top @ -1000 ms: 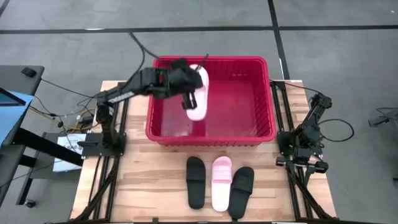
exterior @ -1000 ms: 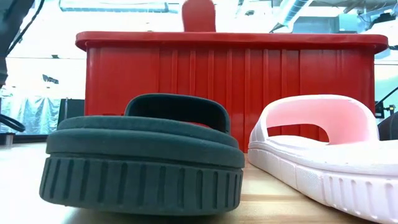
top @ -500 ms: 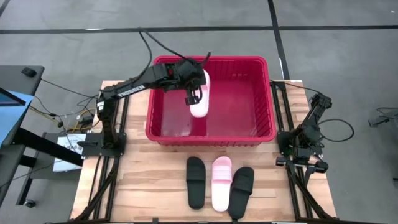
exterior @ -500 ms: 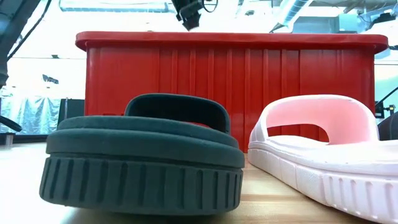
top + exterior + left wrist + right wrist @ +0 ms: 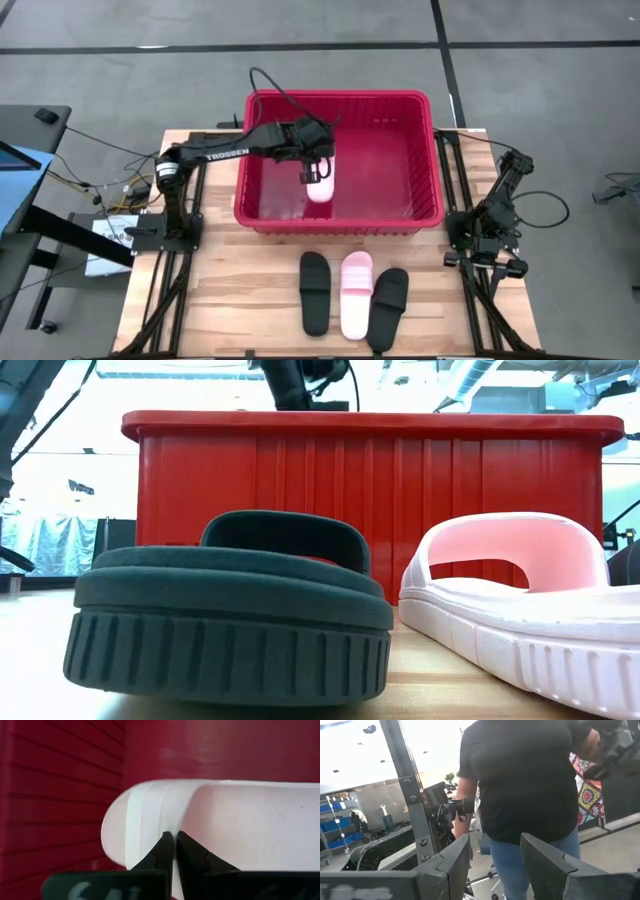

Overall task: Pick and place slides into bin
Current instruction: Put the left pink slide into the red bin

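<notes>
My left gripper (image 5: 312, 171) is down inside the red bin (image 5: 425, 160), shut on a pale pink slide (image 5: 321, 183). The left wrist view (image 5: 174, 846) shows the slide (image 5: 240, 820) filling the picture against the bin's red wall (image 5: 50, 795). Two black slides (image 5: 315, 291) (image 5: 389, 302) and one pink slide (image 5: 356, 293) lie sole down on the table in front of the bin. The low view shows a black slide (image 5: 230, 610) and the pink one (image 5: 520, 600). My right gripper (image 5: 495, 852) is open and empty, parked at the table's right edge (image 5: 490, 245). My left gripper pinches a thin edge of the pink slide (image 5: 172, 827) between its two fingers, where the ribbed side meets the textured face. The fingers come from above, pointing down into the bin. The slide hangs below them; whether it touches the bin's floor I cannot tell.
The bin takes up the table's far middle and its rim (image 5: 370, 425) stands well above the slides. Bare wood lies left and right of the three slides. A person (image 5: 530, 795) stands in the room beyond the right arm.
My left gripper has gone down into the bin, still shut on the pink slide. A second ago the slide stood above the bin's rim. Now it is lower, inside the bin, and looks shorter from above.
</notes>
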Controlling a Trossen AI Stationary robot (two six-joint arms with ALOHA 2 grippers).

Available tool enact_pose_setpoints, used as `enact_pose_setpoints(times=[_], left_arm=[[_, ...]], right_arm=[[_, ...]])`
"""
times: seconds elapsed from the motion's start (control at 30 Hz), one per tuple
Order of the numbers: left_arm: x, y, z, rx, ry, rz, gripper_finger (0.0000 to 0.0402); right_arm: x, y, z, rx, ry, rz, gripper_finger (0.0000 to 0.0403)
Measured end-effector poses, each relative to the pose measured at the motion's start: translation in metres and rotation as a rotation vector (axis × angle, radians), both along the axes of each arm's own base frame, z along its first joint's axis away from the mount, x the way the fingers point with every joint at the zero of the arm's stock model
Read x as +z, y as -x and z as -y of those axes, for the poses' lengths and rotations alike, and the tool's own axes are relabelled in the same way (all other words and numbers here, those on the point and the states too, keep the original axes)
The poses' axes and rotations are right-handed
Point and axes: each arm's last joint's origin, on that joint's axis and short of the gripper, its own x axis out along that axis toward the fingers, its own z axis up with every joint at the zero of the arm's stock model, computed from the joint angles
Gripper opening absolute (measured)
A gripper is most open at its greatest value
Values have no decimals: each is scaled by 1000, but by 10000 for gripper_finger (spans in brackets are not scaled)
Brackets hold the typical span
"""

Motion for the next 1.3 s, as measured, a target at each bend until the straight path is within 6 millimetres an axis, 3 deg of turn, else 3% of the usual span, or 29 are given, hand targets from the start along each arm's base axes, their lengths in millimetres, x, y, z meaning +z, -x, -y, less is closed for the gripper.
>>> enact_pose_setpoints(times=[0.2,0.4,0.73,1.3], left_arm=[[-35,4,-12,2,34,-14,0],[-57,9,-21,-13,33,-37,0],[-68,8,-23,-56,0,-9,0],[-68,9,-26,-61,-7,-17,0]], right_arm=[[0,0,0,0,0,0,166],[0,0,0,0,0,1,166],[0,0,0,0,0,0,166],[0,0,0,0,0,0,166]])
